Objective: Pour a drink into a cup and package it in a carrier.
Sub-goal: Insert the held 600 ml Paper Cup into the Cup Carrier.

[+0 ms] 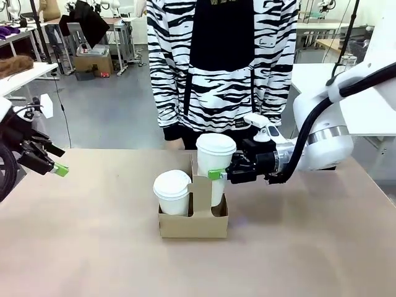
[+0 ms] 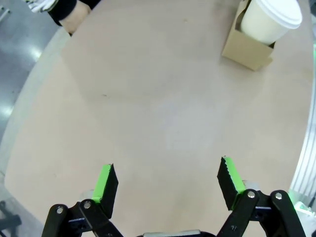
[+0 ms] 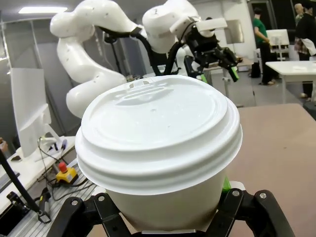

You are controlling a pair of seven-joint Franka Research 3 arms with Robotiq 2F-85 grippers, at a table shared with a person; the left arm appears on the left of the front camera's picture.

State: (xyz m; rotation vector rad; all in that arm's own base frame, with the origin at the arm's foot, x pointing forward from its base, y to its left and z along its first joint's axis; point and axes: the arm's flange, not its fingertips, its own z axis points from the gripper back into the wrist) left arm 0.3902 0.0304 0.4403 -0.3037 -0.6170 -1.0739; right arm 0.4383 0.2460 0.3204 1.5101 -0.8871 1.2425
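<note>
The brown cardboard carrier (image 1: 193,224) stands mid-table with a lidded white cup (image 1: 172,192) seated in its left hole. My right gripper (image 1: 219,174) is shut on a second lidded cup (image 1: 215,151), which stands higher over the right hole, its lower end behind the handle tab. In the right wrist view this cup (image 3: 158,143) sits upright between my fingers. My left gripper (image 1: 57,159) hangs open and empty at the far left, above the table. The left wrist view has its fingers (image 2: 106,185) wide apart over bare table, with the carrier (image 2: 244,49) far off. The drink is hidden under the lids.
A person in a striped black-and-white top (image 1: 223,68) stands at the far edge, right behind the carrier; a hand (image 2: 74,17) rests at the table's rim. The tabletop (image 1: 93,247) lies bare around the carrier.
</note>
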